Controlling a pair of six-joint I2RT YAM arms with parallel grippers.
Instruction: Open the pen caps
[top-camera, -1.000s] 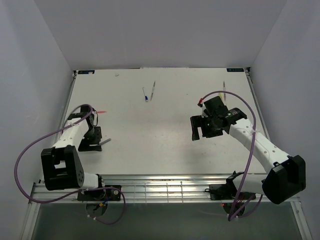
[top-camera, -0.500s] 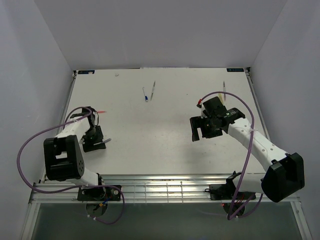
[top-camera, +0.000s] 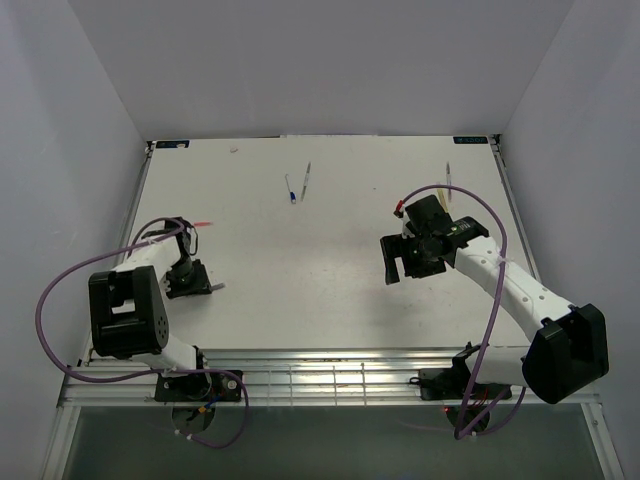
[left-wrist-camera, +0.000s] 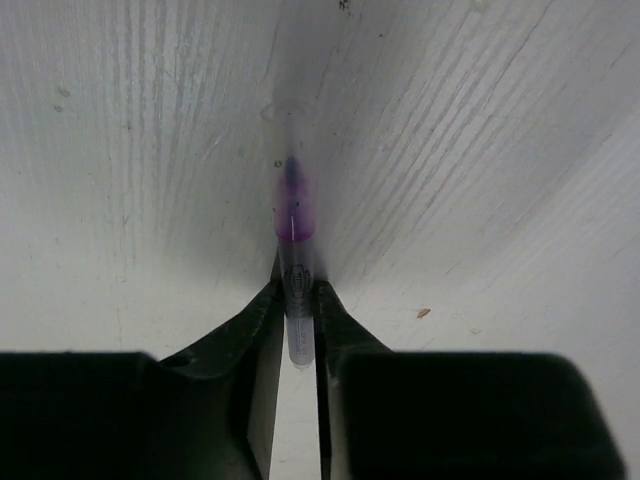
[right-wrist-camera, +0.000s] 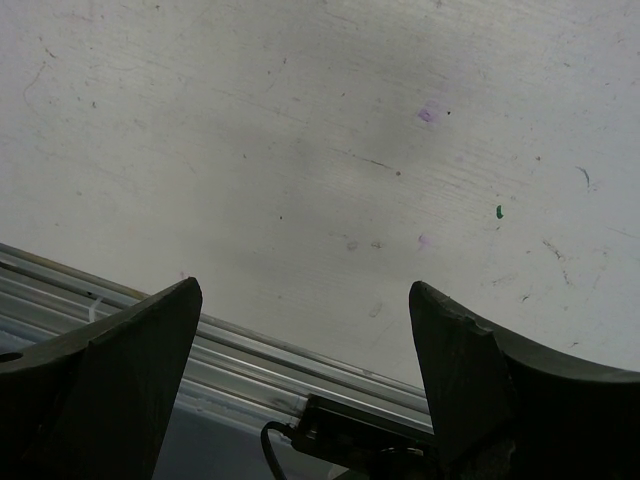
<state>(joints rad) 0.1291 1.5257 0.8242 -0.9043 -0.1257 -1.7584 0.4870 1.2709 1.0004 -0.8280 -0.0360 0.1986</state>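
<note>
Purple-banded pen (left-wrist-camera: 294, 225) sits pinched in the closed left gripper (left-wrist-camera: 297, 292), its long axis pointing straight away from that gripper over the tabletop (left-wrist-camera: 480, 150). The right gripper (right-wrist-camera: 302, 292) gapes wide, empty.

Left gripper (top-camera: 204, 284) holds a thin pen (top-camera: 216, 286) low; right gripper (top-camera: 397, 259) hovers.
</note>
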